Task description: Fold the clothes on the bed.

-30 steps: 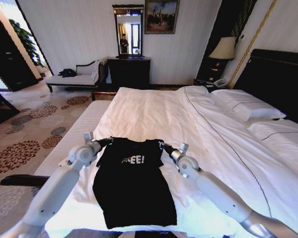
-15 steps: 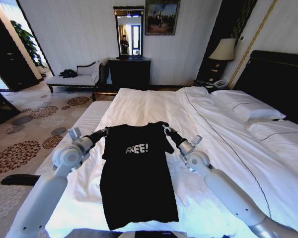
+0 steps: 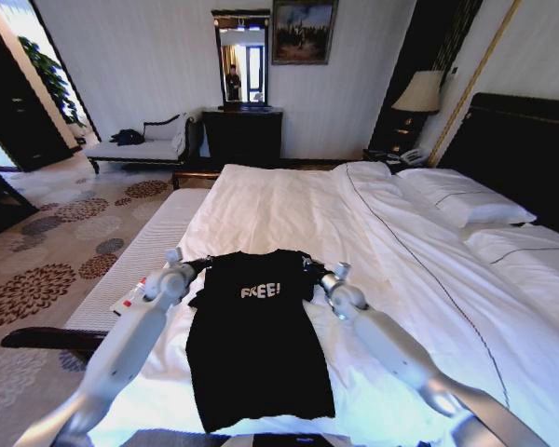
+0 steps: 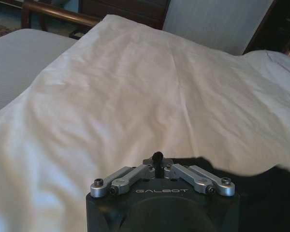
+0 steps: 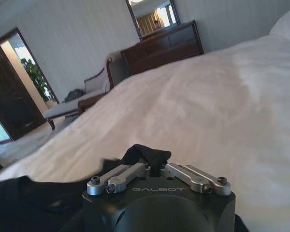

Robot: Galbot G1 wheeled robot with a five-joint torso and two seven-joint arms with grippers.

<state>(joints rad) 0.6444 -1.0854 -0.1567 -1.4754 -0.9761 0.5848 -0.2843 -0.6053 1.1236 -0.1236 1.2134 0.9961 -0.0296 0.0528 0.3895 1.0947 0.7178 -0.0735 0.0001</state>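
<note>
The clothes, a black T-shirt (image 3: 256,345) with white "FREE!" lettering, lie lengthwise on the near part of the white bed (image 3: 289,205). My left gripper (image 3: 203,264) is shut on its left shoulder, and my right gripper (image 3: 307,266) is shut on its right shoulder. Both hold the top edge low over the sheet. In the left wrist view the left gripper (image 4: 157,158) is closed, with black cloth (image 4: 266,193) beside it on the white sheet (image 4: 135,87). In the right wrist view a bunch of black fabric (image 5: 150,153) sits in the closed right gripper (image 5: 152,162).
A small white tube with a red cap (image 3: 130,300) lies at the bed's left edge beside my left arm. White pillows (image 3: 466,200) and the dark headboard (image 3: 531,149) are on the right. A bench (image 3: 135,147) and a dark dresser (image 3: 242,135) stand against the far wall.
Half a second ago both grippers held the shirt's top edge higher and farther out. They have since drawn back and down, and the shirt lies flatter.
</note>
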